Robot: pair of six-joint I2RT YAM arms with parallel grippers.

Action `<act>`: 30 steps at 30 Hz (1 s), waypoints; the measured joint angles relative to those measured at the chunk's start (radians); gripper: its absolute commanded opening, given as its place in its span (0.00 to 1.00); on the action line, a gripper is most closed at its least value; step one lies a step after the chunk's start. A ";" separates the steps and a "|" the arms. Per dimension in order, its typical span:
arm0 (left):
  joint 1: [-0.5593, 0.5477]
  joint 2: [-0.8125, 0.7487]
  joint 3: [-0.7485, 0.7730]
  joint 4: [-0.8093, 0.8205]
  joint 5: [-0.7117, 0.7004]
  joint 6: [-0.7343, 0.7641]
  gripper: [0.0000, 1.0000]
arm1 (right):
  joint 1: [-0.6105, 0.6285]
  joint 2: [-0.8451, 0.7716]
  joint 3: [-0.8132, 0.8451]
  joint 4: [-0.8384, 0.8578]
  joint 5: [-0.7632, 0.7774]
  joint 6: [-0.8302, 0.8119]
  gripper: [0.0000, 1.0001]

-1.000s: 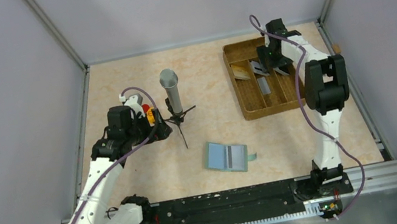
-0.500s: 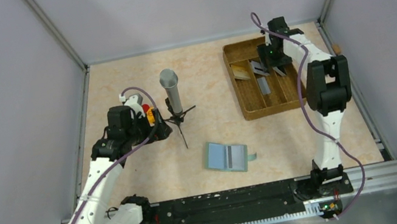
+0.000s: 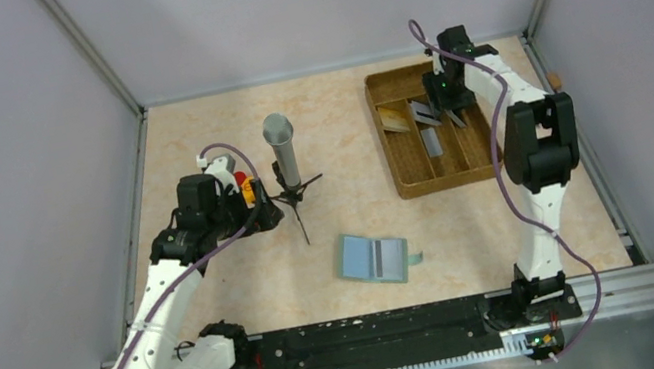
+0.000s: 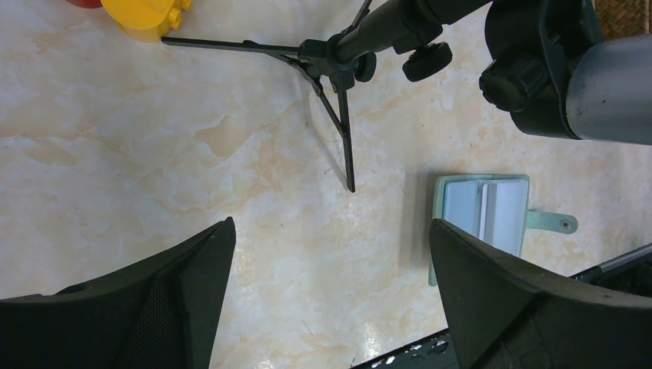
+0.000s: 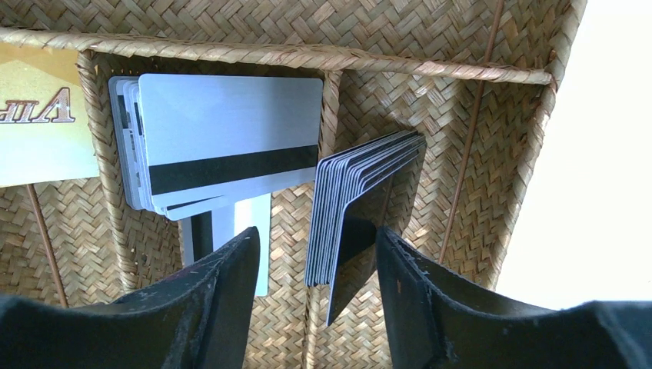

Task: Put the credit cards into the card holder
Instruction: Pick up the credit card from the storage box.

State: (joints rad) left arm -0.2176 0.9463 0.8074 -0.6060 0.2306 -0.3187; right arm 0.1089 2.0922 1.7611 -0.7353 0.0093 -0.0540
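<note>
Both grippers stand open: right gripper [image 5: 315,242] straddles credit cards [image 5: 361,192] and a tray divider [image 5: 329,100], left gripper [image 4: 332,227] beside the tripod [image 4: 338,100].

Can't fully read tan-gold card [image 5: 38,127], cropped at frame's left. Can't see lower ends of dark card stack [image 5: 361,192], behind right gripper [image 5: 315,246] fingers [image 5: 223,307]. Card holder [image 4: 480,211] near edge hidden behind left gripper [image 4: 330,231] finger [image 4: 500,307]. Too small overhead to count cards [image 3: 427,116] in tray [image 3: 392,148].
</note>
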 measured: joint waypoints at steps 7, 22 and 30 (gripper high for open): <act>0.000 0.000 0.000 0.000 0.000 0.000 0.99 | 0.007 -0.011 0.008 -0.019 0.001 -0.003 0.54; 0.000 0.000 0.000 0.000 0.000 0.000 0.99 | 0.011 -0.027 0.029 -0.046 0.006 -0.006 0.31; 0.000 0.000 0.000 0.000 0.000 0.000 0.99 | 0.013 -0.047 0.029 -0.060 0.006 -0.006 0.19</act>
State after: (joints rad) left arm -0.2176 0.9463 0.8074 -0.6060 0.2310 -0.3183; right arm 0.1223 2.0449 1.7901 -0.7952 0.0154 -0.0597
